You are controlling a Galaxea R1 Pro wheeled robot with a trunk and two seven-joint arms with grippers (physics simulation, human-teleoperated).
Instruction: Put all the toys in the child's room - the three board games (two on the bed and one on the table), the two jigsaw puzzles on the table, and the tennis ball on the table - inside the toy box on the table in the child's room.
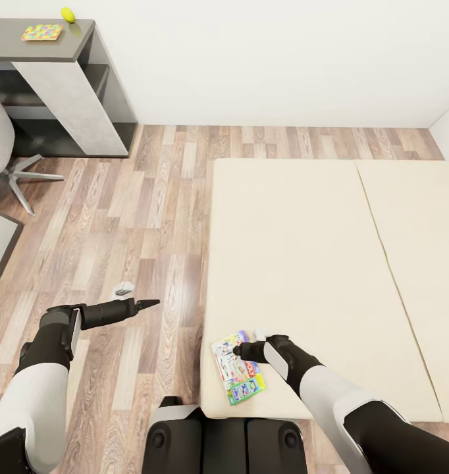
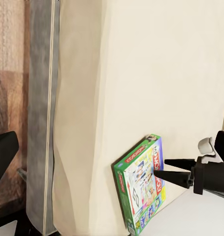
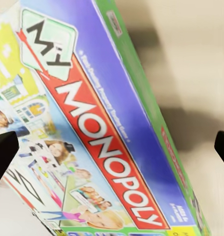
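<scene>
Beige bed (image 1: 303, 263) carries the Monopoly box (image 1: 237, 368) near its edge; our right gripper (image 1: 241, 351) hovers above, jaws wide, ready to grasp.

Wood-plank floor (image 1: 119, 217) is seen, lit evenly, under a plain white wall (image 1: 270, 59). A chair's grey star base (image 1: 24, 174) is parked near the dark grey shelf unit (image 1: 109, 99) at the far left corner.
</scene>
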